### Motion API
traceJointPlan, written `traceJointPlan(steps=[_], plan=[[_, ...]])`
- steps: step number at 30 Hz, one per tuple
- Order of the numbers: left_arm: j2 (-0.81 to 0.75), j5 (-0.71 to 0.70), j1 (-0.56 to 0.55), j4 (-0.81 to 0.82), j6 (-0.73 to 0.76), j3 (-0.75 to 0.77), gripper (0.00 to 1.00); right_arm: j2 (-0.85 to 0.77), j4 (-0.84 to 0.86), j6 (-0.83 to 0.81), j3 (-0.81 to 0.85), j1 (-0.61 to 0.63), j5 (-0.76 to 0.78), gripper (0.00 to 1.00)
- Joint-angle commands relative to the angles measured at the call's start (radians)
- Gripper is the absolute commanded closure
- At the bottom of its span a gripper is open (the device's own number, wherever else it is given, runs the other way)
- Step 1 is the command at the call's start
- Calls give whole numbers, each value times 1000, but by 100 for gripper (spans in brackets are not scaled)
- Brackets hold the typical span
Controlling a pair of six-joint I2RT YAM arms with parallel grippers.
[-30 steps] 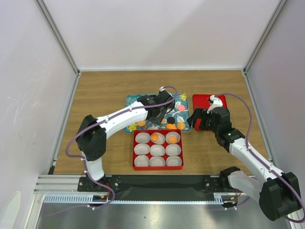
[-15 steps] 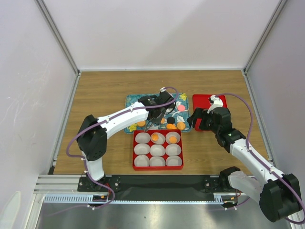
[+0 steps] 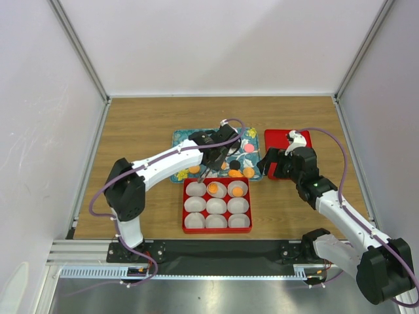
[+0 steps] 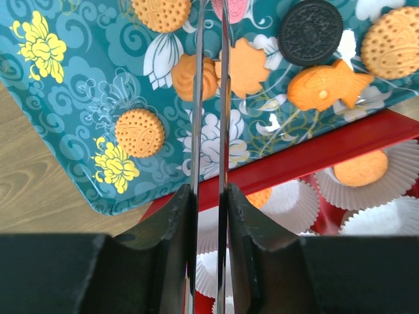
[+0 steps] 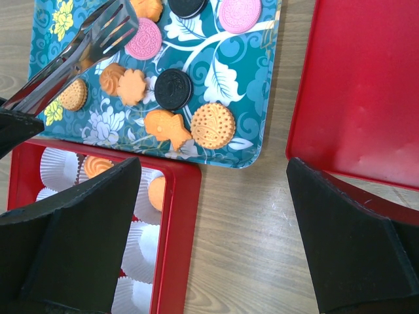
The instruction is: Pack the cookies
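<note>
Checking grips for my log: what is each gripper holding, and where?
Left gripper clamps metal tongs well back from their tips; right gripper holds nothing.

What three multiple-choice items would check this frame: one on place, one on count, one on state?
1. The red lid lies
A. propped against the back wall
B. on the table, right of the teal tray
C. on that tray

2. Paper cups in the red box that hold a cookie:
A. none
B. two
C. nine

3. The right gripper is
A. shut on a cookie
B. shut on the lid
C. open, holding nothing

Key:
1 B: the top view shows the lid flat on the wood beside the tray.
2 B: orange cookies show only in the back middle cup and the back right cup.
3 C: in the right wrist view its fingers stand wide apart with nothing gripped between them.
</note>
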Motion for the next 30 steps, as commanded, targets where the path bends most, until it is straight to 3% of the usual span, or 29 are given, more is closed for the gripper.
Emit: traceJointPlan(steps=[1, 14, 30], plan=[[-71, 26, 2, 1, -4, 47, 71, -11, 38, -16, 3, -3, -6, 0], [-82, 19, 5, -15, 5, 44, 72, -8, 44, -15, -1, -1, -5, 0], [-56, 39, 8, 14, 7, -2, 64, -8, 46, -15, -6, -3, 1, 0]])
